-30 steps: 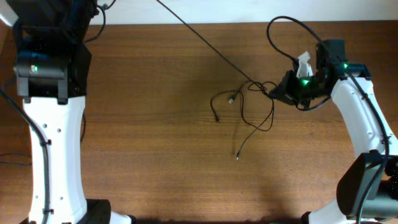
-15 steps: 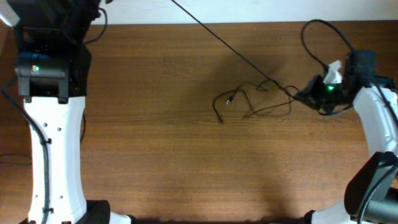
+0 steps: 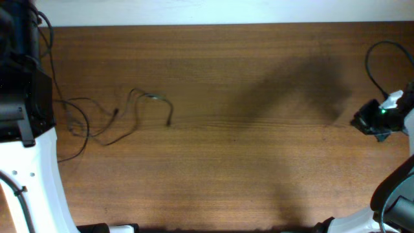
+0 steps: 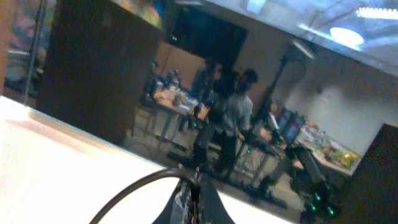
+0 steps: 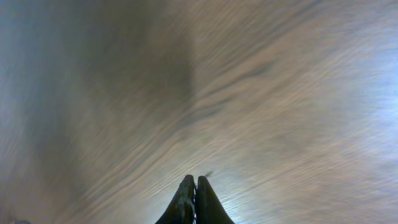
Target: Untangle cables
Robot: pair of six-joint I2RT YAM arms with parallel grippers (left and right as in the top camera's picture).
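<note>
The cables [image 3: 123, 116] lie as a loose bunch of thin black strands on the left part of the wooden table [image 3: 246, 155], with small plugs at two free ends. One strand runs left to the left arm [image 3: 19, 110]. In the left wrist view my left gripper [image 4: 194, 200] is shut on a thin black cable [image 4: 127, 188] that arcs away to the left; it points out into the room. My right gripper [image 3: 359, 122] is at the far right, well away from the cables. In the right wrist view it [image 5: 194, 186] is shut, with only bare blurred table in front of it.
The right arm's own thicker black cable [image 3: 375, 58] loops above it at the right edge. The left arm's white body [image 3: 29, 188] fills the lower left corner. A white wall strip runs along the table's far edge [image 3: 207, 13].
The bunch of cables has been dragged from the centre right to the left of the table. The right gripper no longer touches it and has moved to the right edge. The left arm has swung left.
</note>
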